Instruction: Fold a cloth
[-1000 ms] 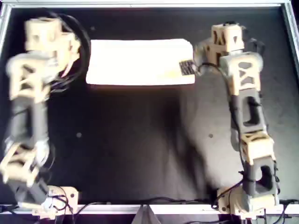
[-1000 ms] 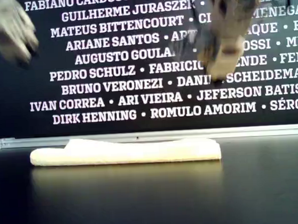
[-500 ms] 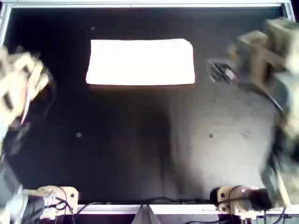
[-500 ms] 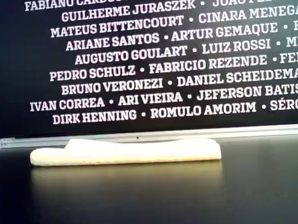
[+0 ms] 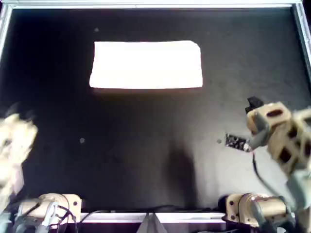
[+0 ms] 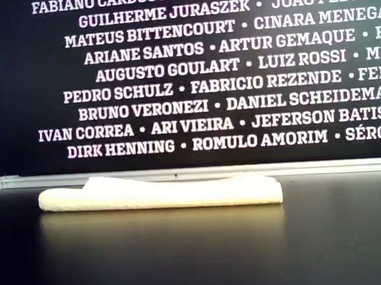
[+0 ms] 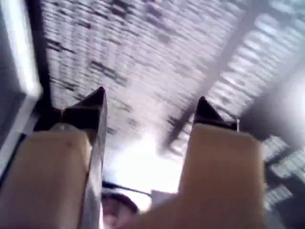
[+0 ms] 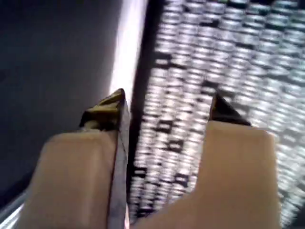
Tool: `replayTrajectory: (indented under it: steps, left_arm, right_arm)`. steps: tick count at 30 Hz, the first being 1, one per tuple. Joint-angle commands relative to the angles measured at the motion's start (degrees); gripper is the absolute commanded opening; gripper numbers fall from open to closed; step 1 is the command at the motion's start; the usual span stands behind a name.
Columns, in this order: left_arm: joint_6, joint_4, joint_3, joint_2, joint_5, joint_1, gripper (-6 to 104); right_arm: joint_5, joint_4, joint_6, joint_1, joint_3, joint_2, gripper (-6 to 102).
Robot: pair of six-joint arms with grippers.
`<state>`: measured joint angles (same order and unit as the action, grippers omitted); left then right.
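Observation:
The cloth [image 5: 146, 64] is a pale cream rectangle lying folded flat on the black table, toward the far side in the overhead view. In the exterior view the cloth [image 6: 161, 194] is a low layered strip with nothing touching it. One arm [image 5: 279, 133] hangs at the overhead view's lower right. Another arm [image 5: 12, 145], blurred, is at that view's lower left. Both are well away from the cloth. My left gripper [image 7: 151, 95] is open and empty, facing a blurred lettered wall. My right gripper [image 8: 167, 95] is also open and empty.
A metal rail [image 5: 146, 5] frames the black table. Behind it stands a dark wall of white names [image 6: 206, 71]. The arm bases [image 5: 53, 208] [image 5: 252, 208] sit at the near edge in the overhead view. Neither arm shows in the exterior view.
Both arms have drawn back from beside the cloth toward the overhead view's bottom and dropped out of the exterior view. The cloth has not moved.

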<state>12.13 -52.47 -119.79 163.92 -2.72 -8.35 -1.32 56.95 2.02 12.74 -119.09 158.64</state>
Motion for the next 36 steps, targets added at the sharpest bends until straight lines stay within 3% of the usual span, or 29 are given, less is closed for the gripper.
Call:
replayTrajectory:
  steps: [1,3,5,10,12,19,33,36]
  left_arm:
    - [-0.4,12.7,-18.3,7.5,-0.6,0.4,65]
    - [-0.8,17.8,-26.1,12.0,-0.6,0.8,64]
    - [-3.1,21.2,-30.8,13.9,-0.6,0.8,64]
    - [-15.0,24.3,-39.6,13.6,-0.6,0.4,64]
    - [-17.2,24.3,-41.4,13.6,-0.5,0.9,64]
    - [-17.6,24.3,-52.4,13.6,0.2,1.1,64]
    - [-17.6,23.1,-53.0,12.9,0.3,0.4,64]
    - [-17.6,23.1,-53.0,10.3,0.3,0.8,58]
  right_arm:
    - [-0.2,-17.0,0.18,-0.4,-18.2,13.6,69]
    - [-0.1,-22.1,0.18,-0.5,-28.6,19.5,68]
    - [0.4,-25.1,0.18,-0.5,-35.5,20.7,68]
    - [4.6,-27.9,0.18,-2.3,-45.4,19.8,68]
    - [6.1,-27.9,0.18,-3.4,-47.5,19.8,68]
    - [5.9,-28.0,-0.7,-3.6,-55.4,18.8,68]
    - [5.8,-27.9,0.09,-3.3,-55.1,12.4,68]
    - [5.8,-27.2,0.09,-3.2,-55.1,12.3,64]
